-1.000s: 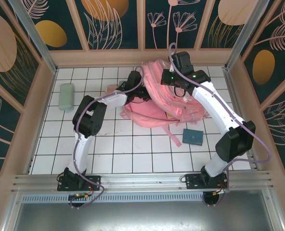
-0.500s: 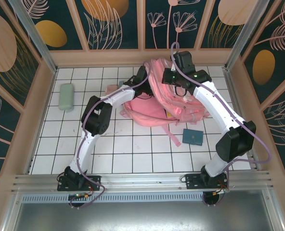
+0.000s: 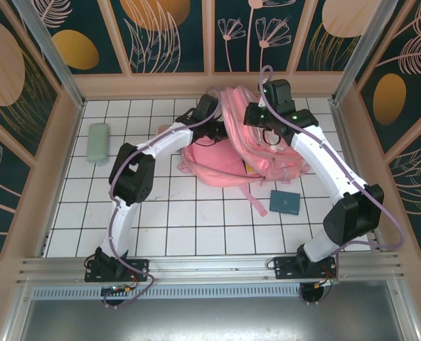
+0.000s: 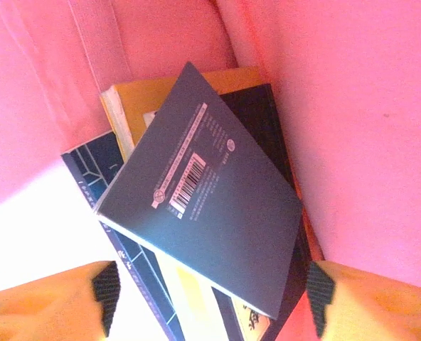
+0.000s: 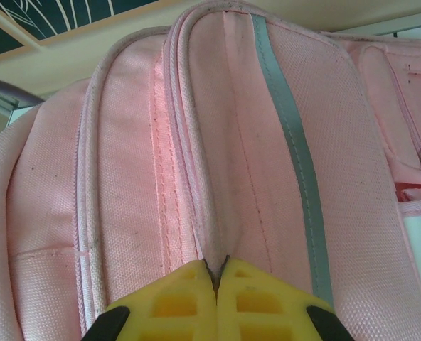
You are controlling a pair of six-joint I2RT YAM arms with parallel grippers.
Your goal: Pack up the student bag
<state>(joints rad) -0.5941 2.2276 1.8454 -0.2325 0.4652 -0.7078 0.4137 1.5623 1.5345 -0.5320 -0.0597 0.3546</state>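
Packing of the student bag point(image 3: 221, 162), judged partly done. One bag is seen, pink, at the far middle of the tiled table point(image 3: 196, 227), its long axis running roughly far to near with the top end raised. The right gripper point(image 5: 215, 275) is closed on a fold of the bag's top seam, by which the mouth is held up. The left gripper point(image 4: 212, 298) is set at the bag's left side, jaws spread wide and gripping nothing; the opening lies straight ahead of it. Four books are counted inside: a grey book point(image 4: 203, 206) with a barcode uppermost, a yellow book point(image 4: 143, 99), a black book and a navy book point(image 4: 89, 167) beneath. Outside, one teal notebook point(image 3: 285, 202) lies just beside the bag's near right edge and one pale green case point(image 3: 97, 143) well to its left. The free left arm is judged available for either.
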